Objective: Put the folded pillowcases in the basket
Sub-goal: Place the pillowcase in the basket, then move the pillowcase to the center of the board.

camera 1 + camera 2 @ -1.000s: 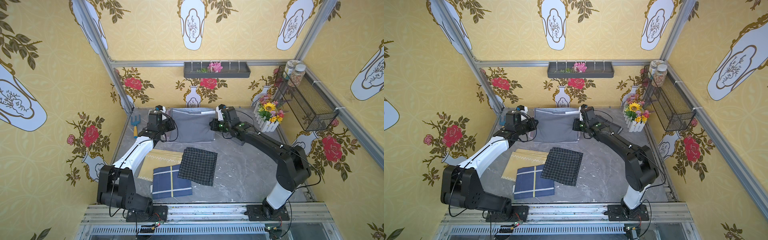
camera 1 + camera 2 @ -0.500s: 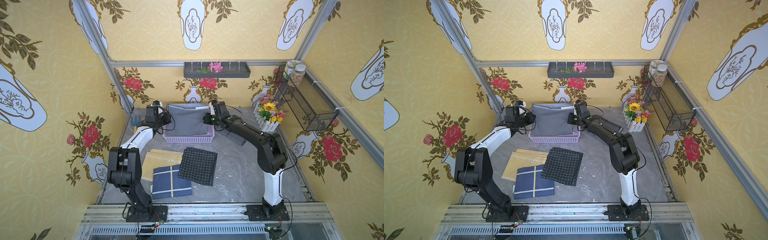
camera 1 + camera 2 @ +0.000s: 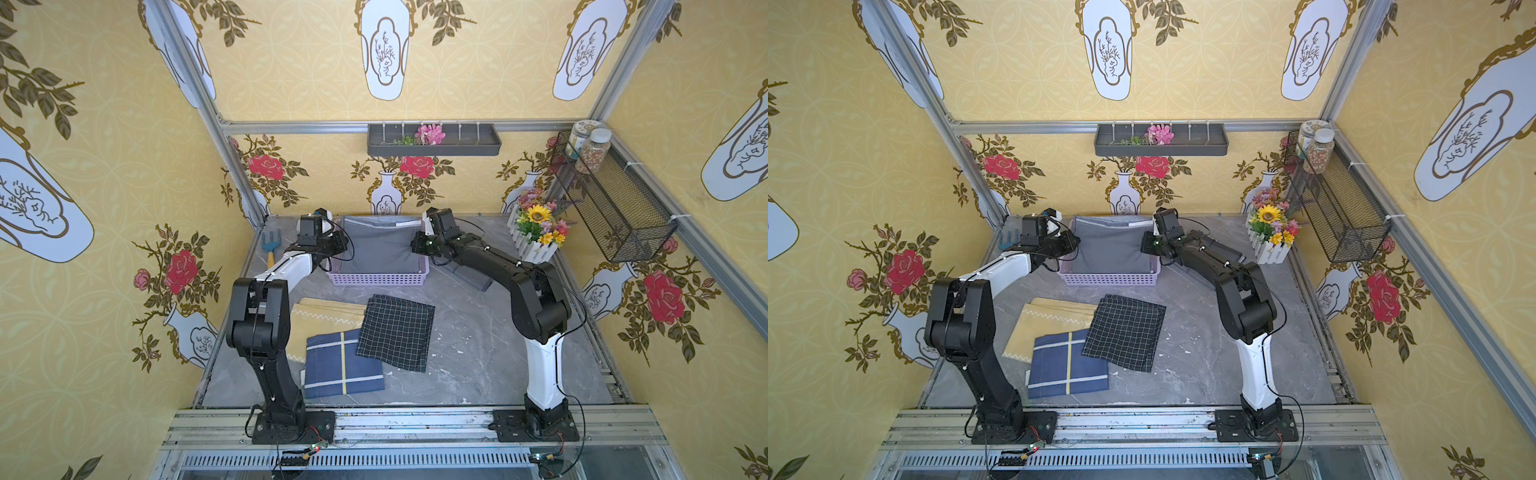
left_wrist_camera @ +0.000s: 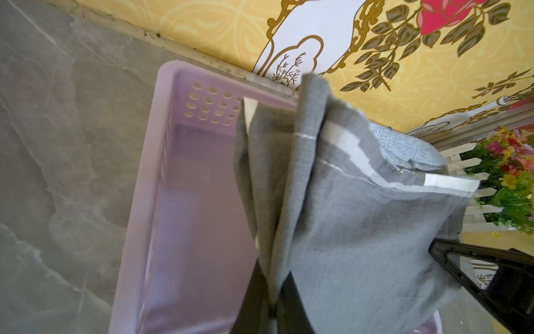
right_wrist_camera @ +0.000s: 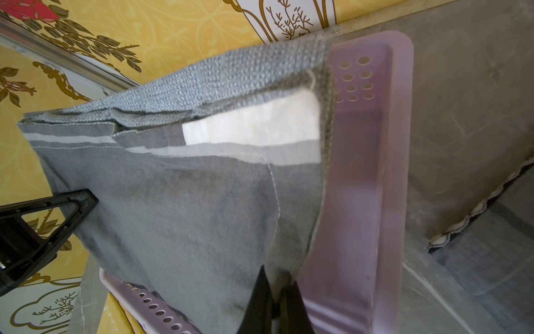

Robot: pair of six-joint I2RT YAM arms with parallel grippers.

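Over the lilac basket (image 3: 378, 279), my left gripper (image 4: 273, 306) and right gripper (image 5: 276, 300) stay clenched on the grey folded pillowcase (image 3: 380, 249), carried rearward this past second; lowering and release remain.

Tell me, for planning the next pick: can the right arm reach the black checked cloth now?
Probably not yet: the right gripper is shut on the grey pillowcase over the lilac basket. Once freed, the way looks clear; the black checked cloth lies uncovered.
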